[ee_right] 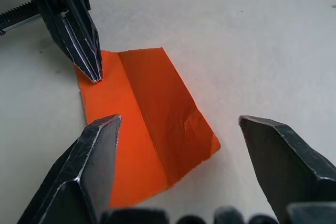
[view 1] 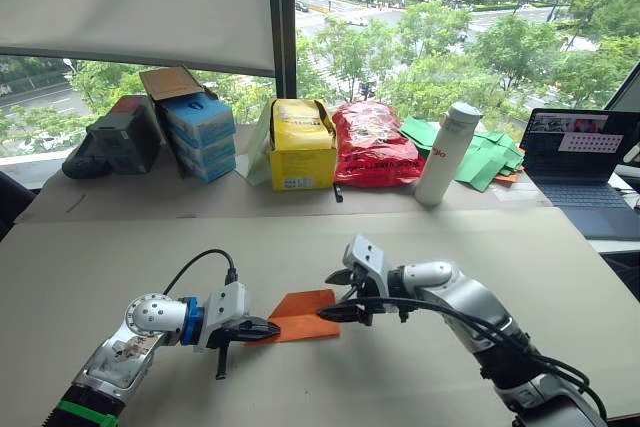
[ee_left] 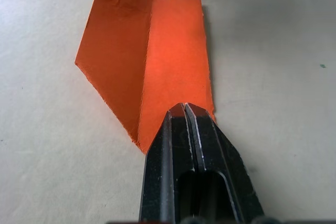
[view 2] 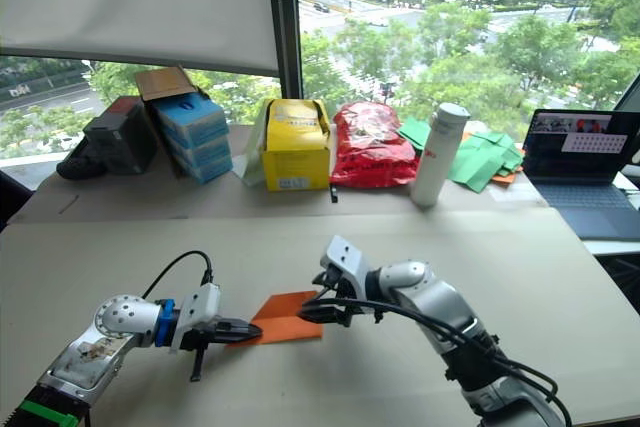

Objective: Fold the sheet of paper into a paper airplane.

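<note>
While left hand [ee_left: 185,109] pins paper airplane [ee_left: 147,66], its tip hidden.

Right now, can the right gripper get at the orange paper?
Probably yes. The right gripper is open right at the edge of the orange paper, nothing between; the left gripper, shut, presses the opposite end.

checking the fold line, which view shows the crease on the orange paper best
The left wrist view: the sheet of paper lies nearly whole, its crease running lengthwise up from the shut left end effector. The right wrist view shows the crease too, clear of the fingers. The eye views show it as a small wedge.
</note>
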Available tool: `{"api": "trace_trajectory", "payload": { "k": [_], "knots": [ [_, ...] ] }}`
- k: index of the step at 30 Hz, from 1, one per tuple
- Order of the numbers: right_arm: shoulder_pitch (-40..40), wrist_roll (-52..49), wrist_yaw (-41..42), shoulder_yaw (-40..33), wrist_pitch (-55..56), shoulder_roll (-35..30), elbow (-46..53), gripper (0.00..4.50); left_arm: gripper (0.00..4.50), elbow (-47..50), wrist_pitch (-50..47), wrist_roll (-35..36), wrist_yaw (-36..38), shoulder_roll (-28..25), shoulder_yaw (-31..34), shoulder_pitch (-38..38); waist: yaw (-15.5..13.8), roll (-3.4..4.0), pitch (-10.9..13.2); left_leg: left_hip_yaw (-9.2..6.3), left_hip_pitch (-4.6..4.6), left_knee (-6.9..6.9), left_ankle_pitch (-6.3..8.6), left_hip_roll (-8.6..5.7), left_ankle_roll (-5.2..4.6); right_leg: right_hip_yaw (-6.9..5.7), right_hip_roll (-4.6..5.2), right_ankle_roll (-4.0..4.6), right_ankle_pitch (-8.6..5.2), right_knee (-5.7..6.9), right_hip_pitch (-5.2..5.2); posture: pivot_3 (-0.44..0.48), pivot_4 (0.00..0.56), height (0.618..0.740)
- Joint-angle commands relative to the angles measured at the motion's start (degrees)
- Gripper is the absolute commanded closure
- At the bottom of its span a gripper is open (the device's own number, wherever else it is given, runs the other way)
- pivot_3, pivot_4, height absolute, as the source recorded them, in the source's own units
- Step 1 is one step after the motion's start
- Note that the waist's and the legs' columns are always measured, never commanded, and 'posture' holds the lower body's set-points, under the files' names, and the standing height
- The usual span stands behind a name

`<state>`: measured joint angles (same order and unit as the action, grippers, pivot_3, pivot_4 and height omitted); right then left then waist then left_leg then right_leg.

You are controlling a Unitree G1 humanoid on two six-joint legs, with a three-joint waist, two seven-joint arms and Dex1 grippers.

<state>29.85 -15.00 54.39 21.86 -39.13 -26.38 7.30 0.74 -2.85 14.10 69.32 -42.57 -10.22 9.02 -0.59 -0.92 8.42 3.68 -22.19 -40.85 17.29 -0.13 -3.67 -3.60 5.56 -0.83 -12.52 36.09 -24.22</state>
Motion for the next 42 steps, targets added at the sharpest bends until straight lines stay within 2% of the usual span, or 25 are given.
{"api": "trace_trajectory", "payload": {
  "k": [1, 10, 18, 24, 30, 34, 42],
  "knots": [
    [-0.6, -1.2, 0.6, -1.6, 1.8, 0.2, 0.9, 1.28, 4.5, -2.1, -1.0, -2.7, -0.4, -0.4, -1.6, -1.4, 0.0, 0.0, 0.0, 0.0, 0.01, 0.0, 0.0, 0.0, 0.0, 0.0, 0.0, 0.0, 0.0, 0.0, 0.01, 0.0, 0.15, 0.74],
    [-3.3, -0.1, 0.3, -2.1, 7.0, 0.5, 1.3, 4.45, 4.5, 1.7, -4.6, -1.9, -0.3, -1.4, -1.2, -0.7, 0.1, 0.04, 0.0, -0.01, -0.01, 0.02, 0.0, 0.01, 0.01, -0.01, 0.02, 0.0, 0.0, -0.01, -0.02, 0.0, 0.15, 0.74],
    [-11.4, 5.7, -0.9, -1.1, 26.9, -1.1, 7.2, 4.45, 4.5, 1.4, -6.2, -1.6, 1.1, -2.4, -0.8, 1.0, 0.1, 0.06, 0.0, 0.0, -0.01, 0.03, -0.01, 0.01, 0.02, 0.0, -0.03, 0.0, 0.0, -0.01, -0.03, 0.0, 0.15, 0.74],
    [-14.2, 18.7, -3.9, 3.6, 43.1, -4.1, 3.1, 4.45, 4.5, -4.0, -3.1, -2.3, 3.2, -2.6, -0.7, 3.0, 0.1, 0.06, 0.0, 0.03, 0.03, 0.03, -0.03, 0.0, 0.05, 0.02, -0.08, -0.01, -0.02, -0.02, -0.01, 0.0, 0.15, 0.74],
    [-14.0, 25.3, -5.5, 5.6, 44.7, -4.3, -1.3, 4.45, 4.5, -1.2, -6.1, 0.8, 4.1, -2.8, 1.2, 4.3, 0.1, 0.06, 0.0, 0.08, 0.06, 0.02, -0.05, 0.02, 0.09, 0.06, -0.14, 0.0, -0.02, 0.01, 0.0, 0.0, 0.15, 0.74],
    [-14.4, 25.8, -5.1, 5.8, 43.0, -3.9, -1.4, 4.45, 4.5, 0.7, -8.4, 2.4, 4.0, -3.3, 2.7, 6.7, 0.1, 0.06, 0.0, 0.07, 0.06, 0.02, -0.05, 0.04, 0.09, 0.08, -0.16, 0.0, -0.02, 0.01, 0.01, 0.0, 0.15, 0.74],
    [-15.0, 25.9, -3.6, 5.7, 39.2, -4.5, 0.0, 4.45, 4.5, 9.8, -16.3, 5.9, 2.9, -1.2, 1.2, 8.2, 0.1, 0.05, 0.0, 0.07, 0.07, 0.01, -0.05, 0.03, 0.09, 0.1, -0.16, 0.0, -0.02, 0.01, 0.04, 0.0, 0.15, 0.74]
  ]
}}
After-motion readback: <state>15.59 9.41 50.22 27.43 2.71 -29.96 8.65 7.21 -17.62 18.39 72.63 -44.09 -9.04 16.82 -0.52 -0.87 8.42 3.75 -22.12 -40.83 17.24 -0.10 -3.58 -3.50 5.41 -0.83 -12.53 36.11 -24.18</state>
